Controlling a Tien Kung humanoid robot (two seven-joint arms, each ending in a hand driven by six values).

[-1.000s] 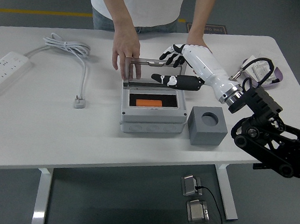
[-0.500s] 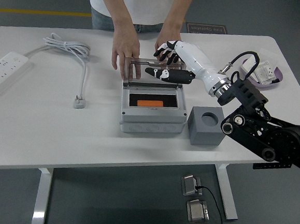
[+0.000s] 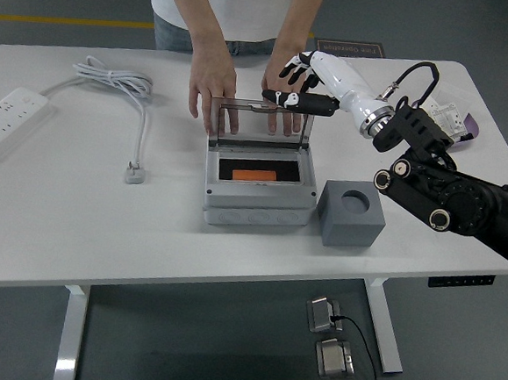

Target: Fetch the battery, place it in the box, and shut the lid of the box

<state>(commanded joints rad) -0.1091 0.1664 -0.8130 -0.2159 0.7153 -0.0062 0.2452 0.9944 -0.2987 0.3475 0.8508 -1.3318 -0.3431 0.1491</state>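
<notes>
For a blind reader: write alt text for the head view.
The robot's right hand reaches to the upright clear lid of a grey box holding an orange battery, while a person's hands rest behind the lid.

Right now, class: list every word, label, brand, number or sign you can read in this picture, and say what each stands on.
No text here can be read for certain.
Floor sign behind the table: white lettering, too blurred to read.
Packet at the table's far right: print too small to read.
Power strip, grey box, orange battery, grey block: no lettering visible.
</notes>
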